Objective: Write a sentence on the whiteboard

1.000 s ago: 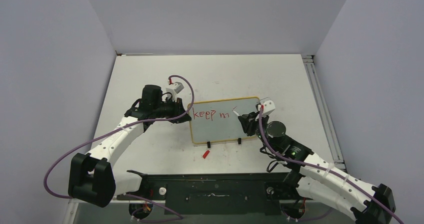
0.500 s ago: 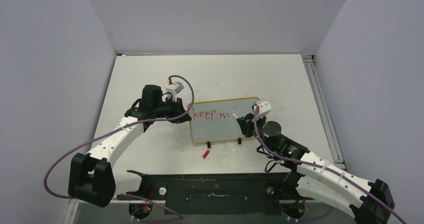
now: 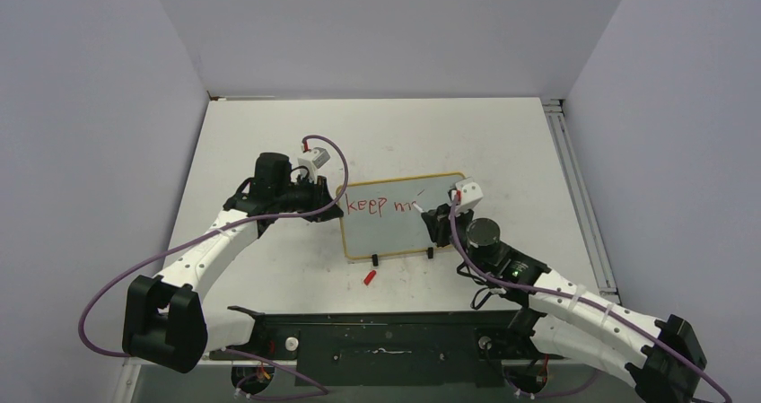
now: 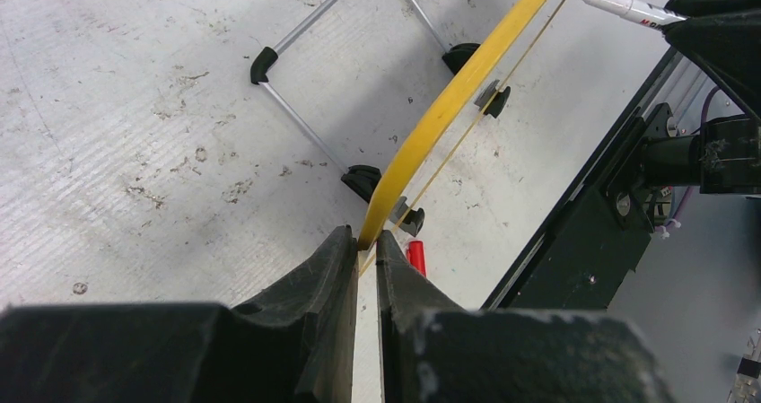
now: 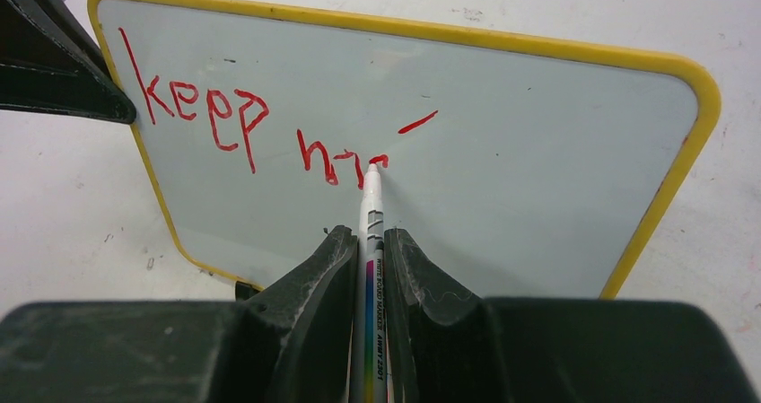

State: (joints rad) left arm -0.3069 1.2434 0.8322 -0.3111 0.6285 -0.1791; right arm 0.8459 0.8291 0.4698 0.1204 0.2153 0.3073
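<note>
The whiteboard stands on two black feet mid-table, its yellow frame rounded at the corners. The sentence in red reads "keep m" plus a stray dash. My left gripper is shut on the board's yellow left edge; in the top view it sits at that edge. My right gripper is shut on a white marker, whose red tip touches the board at the end of the "m". In the top view the right gripper is in front of the board's right half.
A red marker cap lies on the table just in front of the board, also visible as a red cap past the left fingers. The black base rail runs along the near edge. Faint scribble marks spot the tabletop.
The right arm has shifted left along the board, and the marker tip has added a stroke to the "m". The left arm has held still on the board's edge.
</note>
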